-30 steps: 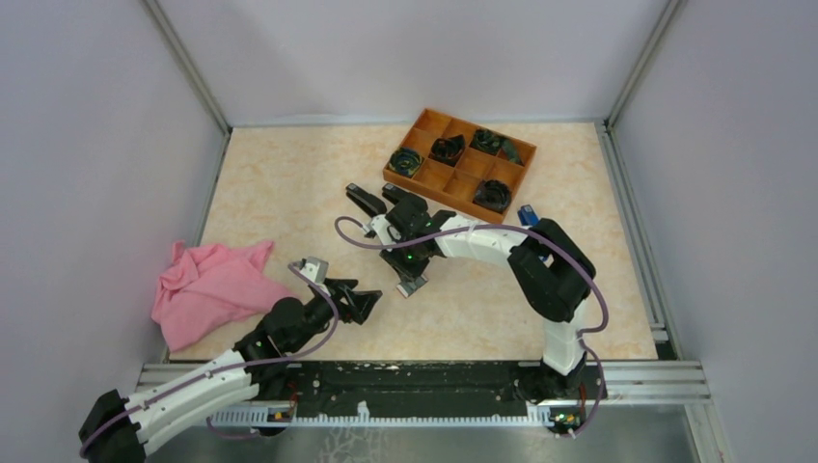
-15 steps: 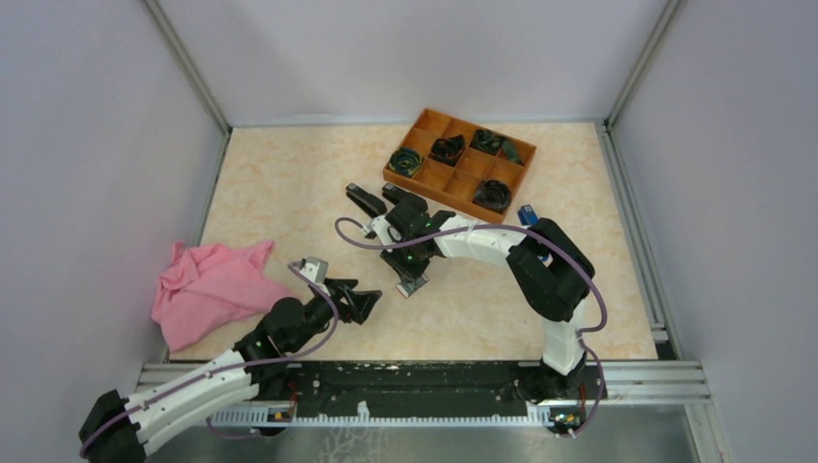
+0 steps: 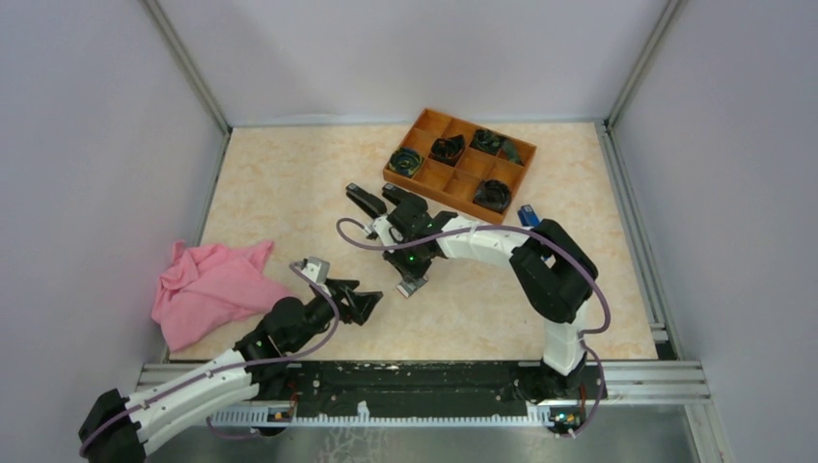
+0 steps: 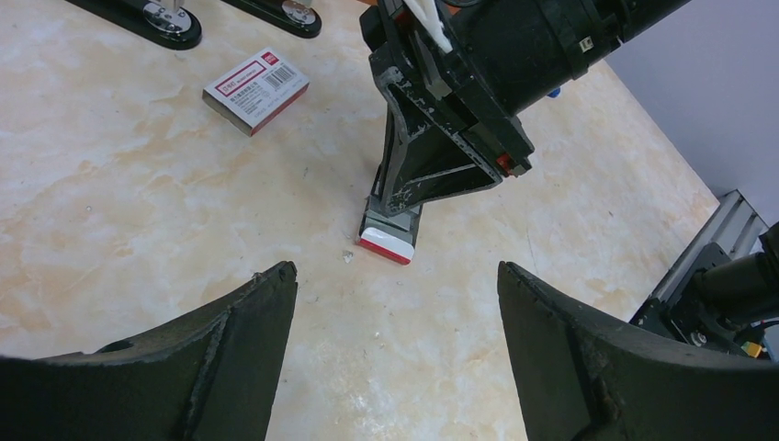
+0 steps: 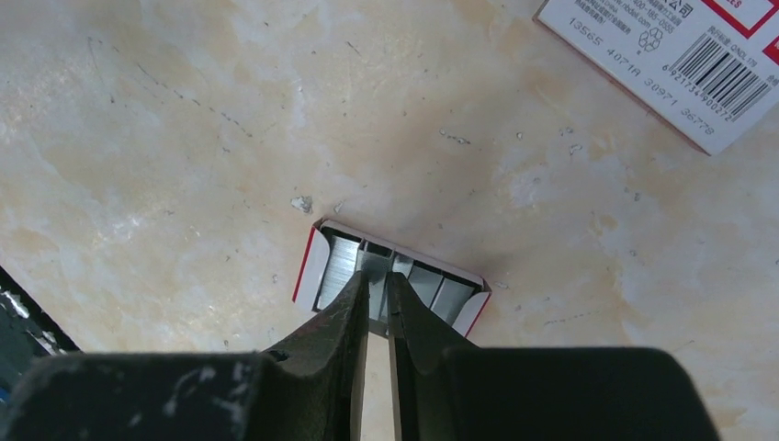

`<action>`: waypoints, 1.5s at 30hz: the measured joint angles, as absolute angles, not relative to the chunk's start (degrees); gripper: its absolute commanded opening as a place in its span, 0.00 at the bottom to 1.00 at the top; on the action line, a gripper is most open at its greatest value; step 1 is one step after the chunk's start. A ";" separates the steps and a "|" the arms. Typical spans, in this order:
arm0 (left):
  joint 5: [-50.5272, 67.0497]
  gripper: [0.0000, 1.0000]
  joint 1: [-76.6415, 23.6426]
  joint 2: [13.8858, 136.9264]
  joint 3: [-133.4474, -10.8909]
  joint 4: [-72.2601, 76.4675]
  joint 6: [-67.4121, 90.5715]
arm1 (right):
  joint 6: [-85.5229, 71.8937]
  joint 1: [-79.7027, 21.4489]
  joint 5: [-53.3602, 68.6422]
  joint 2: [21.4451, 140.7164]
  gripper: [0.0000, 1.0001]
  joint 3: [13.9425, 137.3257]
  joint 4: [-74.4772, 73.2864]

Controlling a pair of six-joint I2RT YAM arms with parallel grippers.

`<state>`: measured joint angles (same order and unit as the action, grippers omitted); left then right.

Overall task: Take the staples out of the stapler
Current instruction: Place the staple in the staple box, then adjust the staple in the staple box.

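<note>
The right gripper (image 5: 378, 280) stood tip-down in a small open white-and-red card tray (image 5: 310, 266) near the middle of the marbled beige tabletop (image 3: 289, 183). Its jaws were narrowed to a slit and, as it looked, pinched on one strip of the silvery-grey ridged metal staples (image 5: 338, 271) lying side by side in that tray.

To do this step well, the pinch needed to sit square on the strip's flat sides. The lift needed to go straight up and slowly, since such strips probably snap or slip, and the light tray could ride up with them.

The left gripper (image 4: 395, 274) hung at 8 o'clock from the tray, spread wide and empty, well placed to pin the tray down if required.

Two long black staplers (image 4: 152, 16) lay at 11 o'clock, with a closed white-and-red staple box (image 4: 255, 87) near them. An orange compartment tray (image 3: 463, 166) sat at 1 o'clock and a crumpled pink cloth (image 3: 207, 289) at 9 o'clock; neither crowded the work.
</note>
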<state>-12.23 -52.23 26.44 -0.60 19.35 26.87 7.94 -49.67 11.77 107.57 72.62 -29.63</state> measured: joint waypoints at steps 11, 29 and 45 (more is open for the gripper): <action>-10.02 0.69 -52.21 34.39 -0.71 22.92 27.66 | 9.30 -48.25 16.60 97.80 0.20 66.50 -29.10; -4.21 0.15 -44.82 66.26 -23.75 15.97 23.20 | 17.23 -35.75 32.71 76.36 0.06 49.91 -17.76; -0.97 0.11 -43.33 80.47 -29.61 16.82 20.12 | -3.36 -33.50 40.27 88.86 0.00 41.89 -4.73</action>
<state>-0.97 -43.33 80.47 -29.61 16.82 20.12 -3.36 -33.50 40.27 88.86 41.89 -4.73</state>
